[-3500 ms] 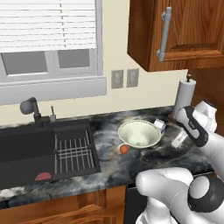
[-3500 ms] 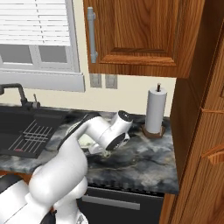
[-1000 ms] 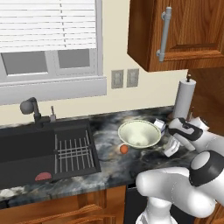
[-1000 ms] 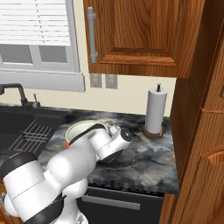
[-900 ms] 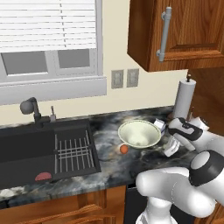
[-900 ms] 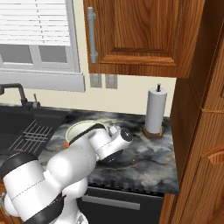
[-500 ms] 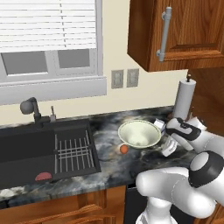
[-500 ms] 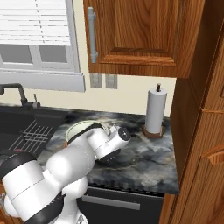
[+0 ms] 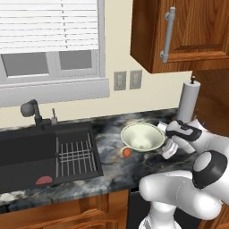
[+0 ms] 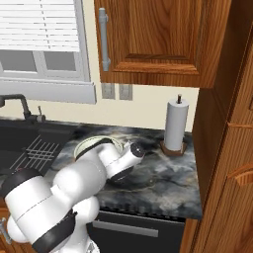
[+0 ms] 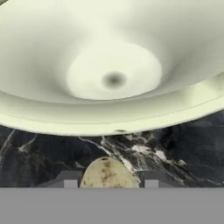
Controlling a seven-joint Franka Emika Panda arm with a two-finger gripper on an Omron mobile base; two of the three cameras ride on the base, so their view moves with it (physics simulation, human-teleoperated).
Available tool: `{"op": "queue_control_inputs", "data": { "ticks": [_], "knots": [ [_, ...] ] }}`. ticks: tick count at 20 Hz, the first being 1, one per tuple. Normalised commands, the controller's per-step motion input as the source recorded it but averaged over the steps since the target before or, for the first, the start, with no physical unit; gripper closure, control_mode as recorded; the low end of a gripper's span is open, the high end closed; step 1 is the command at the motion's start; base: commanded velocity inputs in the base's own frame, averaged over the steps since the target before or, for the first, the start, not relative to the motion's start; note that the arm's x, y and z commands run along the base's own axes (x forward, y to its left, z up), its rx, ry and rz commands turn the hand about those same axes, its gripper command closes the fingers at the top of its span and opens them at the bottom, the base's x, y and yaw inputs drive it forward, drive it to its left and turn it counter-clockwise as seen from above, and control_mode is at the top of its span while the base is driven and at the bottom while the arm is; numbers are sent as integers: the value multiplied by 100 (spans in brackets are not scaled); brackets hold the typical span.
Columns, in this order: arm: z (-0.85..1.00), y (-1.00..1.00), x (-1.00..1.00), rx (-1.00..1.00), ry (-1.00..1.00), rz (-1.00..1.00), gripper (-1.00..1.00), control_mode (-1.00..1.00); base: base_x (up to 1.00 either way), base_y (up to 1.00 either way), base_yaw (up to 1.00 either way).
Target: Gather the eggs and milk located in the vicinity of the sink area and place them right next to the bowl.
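At the bottom centre of the hand view, the pincer (image 11: 111,184) is clenched on a pale speckled egg (image 11: 107,173), which sits between its two dark fingertips (image 11: 70,181). Just beyond it, across the upper half of that view, lies the bowl (image 11: 109,118), pale greenish-white with a wide rim, resting on the dark marbled counter (image 11: 39,153). In the left base view, the bowl (image 9: 134,129) sits at centre right on the counter (image 9: 112,167), and the pincer (image 9: 167,153) reaches down just beside the bowl's right edge. A small, round orange fruit (image 9: 127,152) lies on the counter close against the bowl's lower left rim. The black sink (image 9: 27,152) with its wire rack (image 9: 74,156) fills the left. In the right base view, the bowl (image 10: 86,143) peeks from behind the white arm, left of centre.
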Motion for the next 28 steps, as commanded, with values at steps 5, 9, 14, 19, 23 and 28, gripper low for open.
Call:
{"op": "queue_control_inputs", "data": {
  "ticks": [5,9,14,19,23,28],
  "knots": [
    [0,0,17,0,0,0,100,-100,0,0,0],
    [-1,0,2,0,0,0,100,-100,0,0,0],
    [-6,0,0,0,0,0,100,-100,0,0,0],
    [-11,0,4,0,0,0,100,-100,0,0,0],
    [-12,0,2,0,0,0,100,-100,0,0,0],
    [-8,0,2,0,0,0,100,-100,0,0,0]
  ]
}}
